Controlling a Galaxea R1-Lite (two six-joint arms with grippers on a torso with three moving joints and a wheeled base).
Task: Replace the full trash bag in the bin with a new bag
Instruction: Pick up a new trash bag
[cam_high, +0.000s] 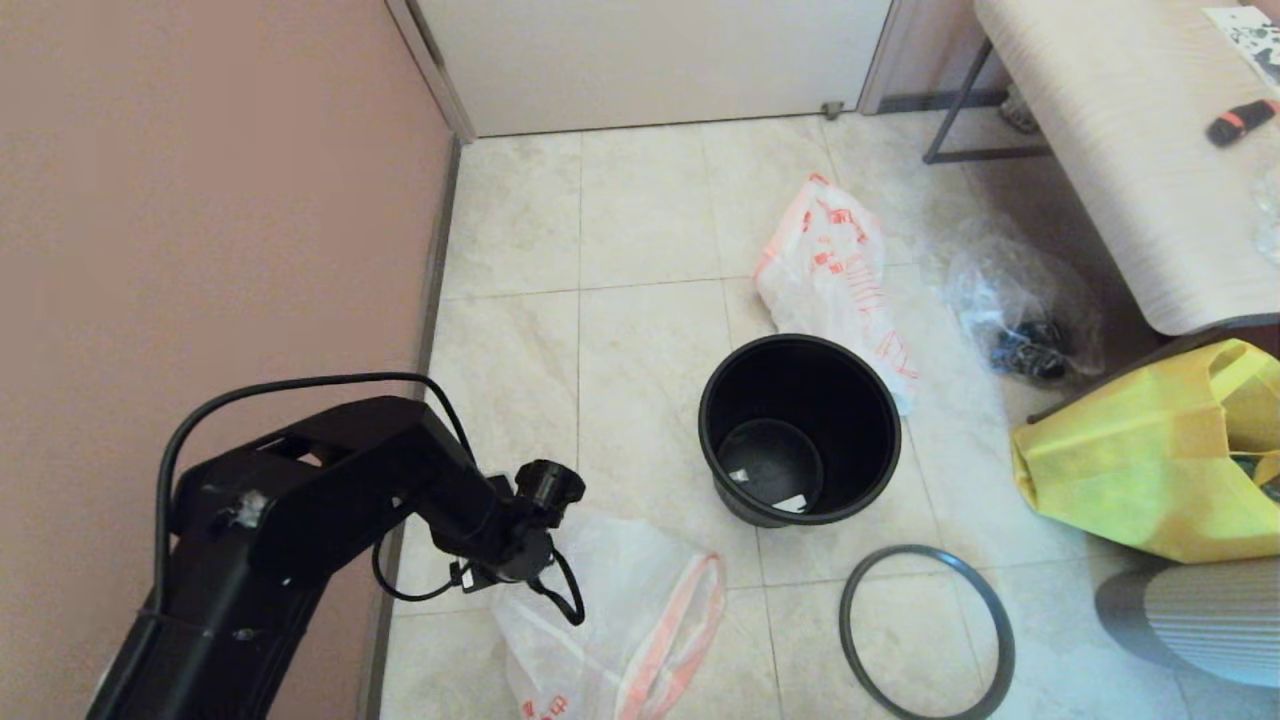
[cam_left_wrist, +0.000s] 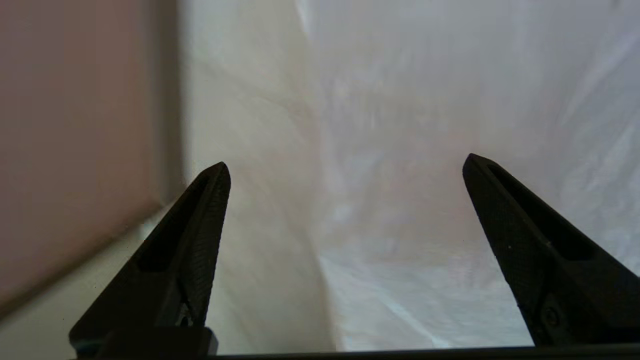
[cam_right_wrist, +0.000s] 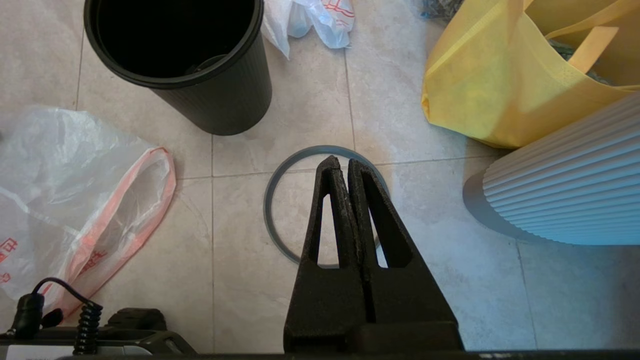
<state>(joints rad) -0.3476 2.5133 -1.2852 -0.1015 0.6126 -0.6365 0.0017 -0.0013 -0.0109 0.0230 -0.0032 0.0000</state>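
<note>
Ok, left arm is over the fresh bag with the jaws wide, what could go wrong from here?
1. The new bag lies flat and limp on the tile, so the left gripper, jaws open above it, may pinch one film layer or slide off.
2. It works close to the wall; the elbow could likely brush it.
3. The hoop lies loose beside the bin, and the right gripper hangs shut above it; a dragged bag might snag it.

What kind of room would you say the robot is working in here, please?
Probably a home entryway or living area: beige floor tiles, a closed white door beside a pink wall, and a small round black plastic bin.
</note>
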